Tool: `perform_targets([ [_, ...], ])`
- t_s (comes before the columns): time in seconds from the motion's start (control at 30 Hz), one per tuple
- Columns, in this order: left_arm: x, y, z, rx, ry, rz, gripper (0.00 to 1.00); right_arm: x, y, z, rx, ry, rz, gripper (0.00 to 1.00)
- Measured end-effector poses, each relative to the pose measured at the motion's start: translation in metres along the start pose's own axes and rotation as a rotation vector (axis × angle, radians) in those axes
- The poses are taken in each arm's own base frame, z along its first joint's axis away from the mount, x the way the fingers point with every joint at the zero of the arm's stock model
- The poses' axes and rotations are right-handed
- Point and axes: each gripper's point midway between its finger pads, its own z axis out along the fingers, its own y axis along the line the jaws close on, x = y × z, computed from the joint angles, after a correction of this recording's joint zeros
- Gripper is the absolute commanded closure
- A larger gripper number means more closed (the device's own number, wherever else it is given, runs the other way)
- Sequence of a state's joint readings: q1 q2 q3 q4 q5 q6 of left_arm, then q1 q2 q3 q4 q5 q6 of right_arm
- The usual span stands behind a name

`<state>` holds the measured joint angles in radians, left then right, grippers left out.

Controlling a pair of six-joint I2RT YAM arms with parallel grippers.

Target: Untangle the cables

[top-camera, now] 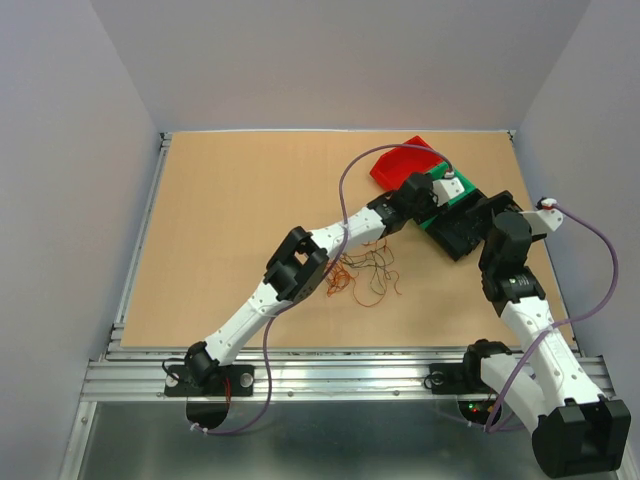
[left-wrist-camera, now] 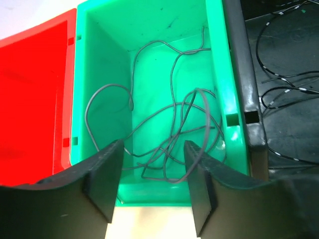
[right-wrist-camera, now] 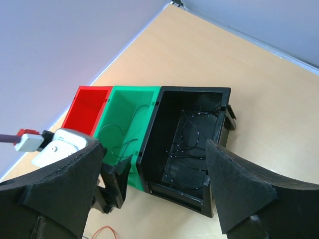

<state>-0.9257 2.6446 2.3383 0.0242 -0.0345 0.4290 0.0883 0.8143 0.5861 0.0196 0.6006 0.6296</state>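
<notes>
A loose tangle of thin black and orange-red cables (top-camera: pixel 365 270) lies on the wooden table. In the left wrist view, several grey cables (left-wrist-camera: pixel 174 134) lie curled on the floor of the green bin (left-wrist-camera: pixel 149 30). My left gripper (left-wrist-camera: pixel 153 154) hangs above that bin's near end, open, with nothing between its fingers. The black bin (right-wrist-camera: pixel 189 144) holds black cables (right-wrist-camera: pixel 192 134) with white marks. My right gripper (right-wrist-camera: pixel 154 149) hovers over the black bin, open wide and empty. One orange-red wire (right-wrist-camera: pixel 102 231) shows on the table at the bottom of the right wrist view.
Three bins stand side by side at the back right: red bin (top-camera: pixel 403 163), green bin (top-camera: pixel 462 196), black bin (top-camera: pixel 462 238). The red bin (right-wrist-camera: pixel 87 107) looks empty. Both wrists crowd close together above the bins. Thick purple arm cables (top-camera: pixel 350 175) arch over the table.
</notes>
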Motion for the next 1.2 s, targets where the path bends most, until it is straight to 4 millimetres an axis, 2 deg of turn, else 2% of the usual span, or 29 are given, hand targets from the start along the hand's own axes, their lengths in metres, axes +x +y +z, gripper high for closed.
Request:
perform_targets([
  [0.17, -0.010, 0.004, -0.016, 0.006, 0.006, 0.000, 0.28, 0.000, 0.000, 0.000, -0.004, 0.003, 0.001, 0.11],
  [0.27, -0.029, 0.014, -0.035, -0.001, -0.011, -0.003, 0.24, 0.001, 0.001, 0.000, -0.010, 0.008, 0.001, 0.11],
  [0.37, -0.053, 0.026, -0.062, -0.014, -0.039, -0.013, 0.17, 0.007, 0.004, 0.002, -0.020, 0.030, -0.008, 0.11],
  [0.47, -0.072, 0.040, -0.092, -0.030, -0.064, -0.025, 0.10, 0.025, 0.006, 0.007, -0.037, 0.088, -0.046, 0.11],
  [0.57, -0.075, 0.051, -0.125, -0.028, -0.063, -0.041, 0.04, 0.056, 0.013, 0.009, -0.103, 0.209, -0.117, 0.11],
  [0.67, -0.060, 0.056, -0.160, 0.024, -0.059, -0.060, 0.04, 0.084, 0.029, 0.003, -0.227, 0.337, -0.174, 0.12],
  [0.83, -0.007, 0.066, -0.226, 0.063, -0.008, -0.082, 0.04, 0.119, 0.066, -0.023, -0.466, 0.505, -0.268, 0.21],
  [0.93, 0.025, 0.049, -0.257, 0.082, 0.011, -0.083, 0.05, 0.141, 0.092, -0.044, -0.585, 0.578, -0.342, 0.26],
  [1.03, 0.042, 0.039, -0.263, 0.094, 0.038, -0.079, 0.06, 0.173, 0.120, -0.071, -0.678, 0.667, -0.451, 0.31],
  [1.13, 0.054, 0.036, -0.262, 0.106, 0.061, -0.077, 0.08, 0.196, 0.130, -0.084, -0.682, 0.712, -0.542, 0.33],
  [1.2, 0.058, 0.039, -0.260, 0.102, 0.067, -0.079, 0.12, 0.213, 0.126, -0.095, -0.675, 0.751, -0.600, 0.33],
])
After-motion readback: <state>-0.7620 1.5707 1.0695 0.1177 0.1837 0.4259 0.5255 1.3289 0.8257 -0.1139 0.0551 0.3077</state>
